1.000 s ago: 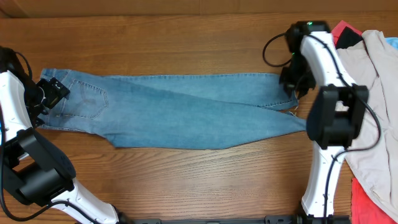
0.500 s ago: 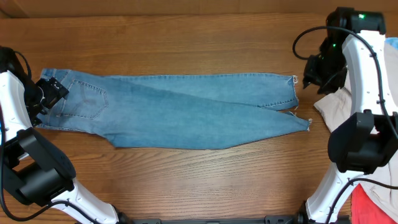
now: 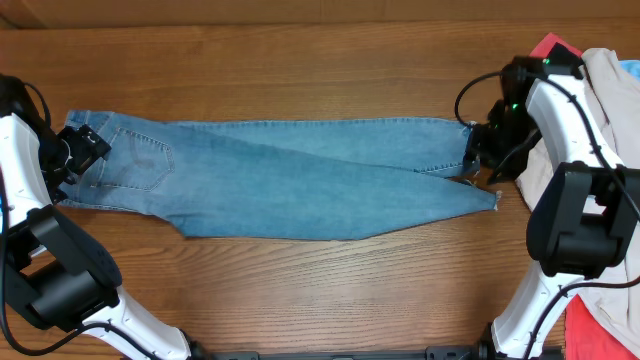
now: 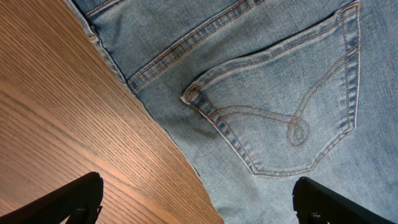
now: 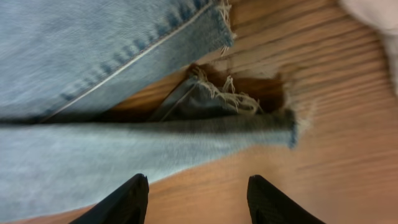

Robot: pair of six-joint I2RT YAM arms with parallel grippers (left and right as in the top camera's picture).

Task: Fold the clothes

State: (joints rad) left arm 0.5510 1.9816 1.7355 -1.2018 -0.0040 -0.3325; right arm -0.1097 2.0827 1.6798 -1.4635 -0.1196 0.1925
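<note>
Light blue denim jeans (image 3: 300,190), slim-legged, lie flat and full length on the wooden counter (image 3: 300,70), waist toward the left end and leg ends toward the right. Back side faces up: one back pocket (image 4: 292,106) shows, smooth, edged in tan thread with a looping stitched swirl. The legs are laid one over the other along most of their length and part near the ends, where the frayed hems (image 5: 227,93) sit slightly apart, the farther one shorter on the counter, the nearer one reaching further right.
</note>
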